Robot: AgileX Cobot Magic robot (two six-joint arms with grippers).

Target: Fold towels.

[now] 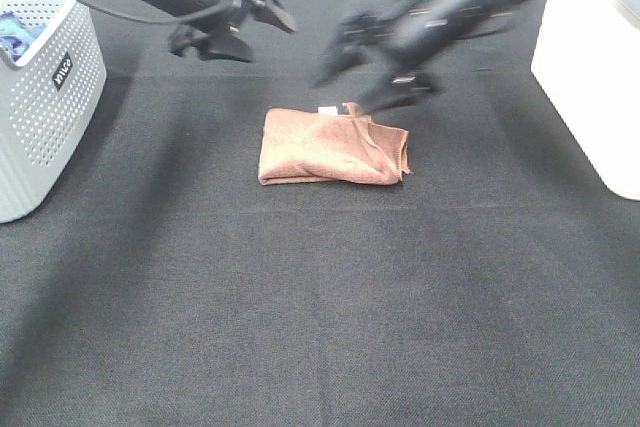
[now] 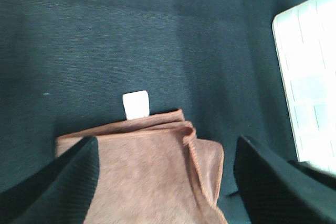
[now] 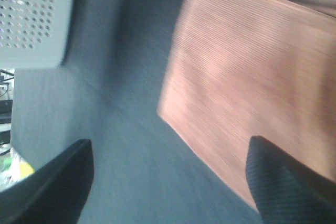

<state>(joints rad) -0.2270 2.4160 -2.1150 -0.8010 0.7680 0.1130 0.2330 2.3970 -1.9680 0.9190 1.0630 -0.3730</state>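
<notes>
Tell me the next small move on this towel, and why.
Probably lower the right gripper onto the rumpled right end of the towel and pinch it for another fold. The towel lies folded into a rough rectangle, but that end is bunched and uneven. Both grippers are open and hold nothing; the right one hovers by that far right corner, while the left gripper hangs higher.

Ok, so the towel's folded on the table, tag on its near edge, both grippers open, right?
No. The tag sits on the far edge of the towel, not the near one; the exterior high view shows it. The rest stands: towel folded on the table, left gripper and right gripper both open.
</notes>
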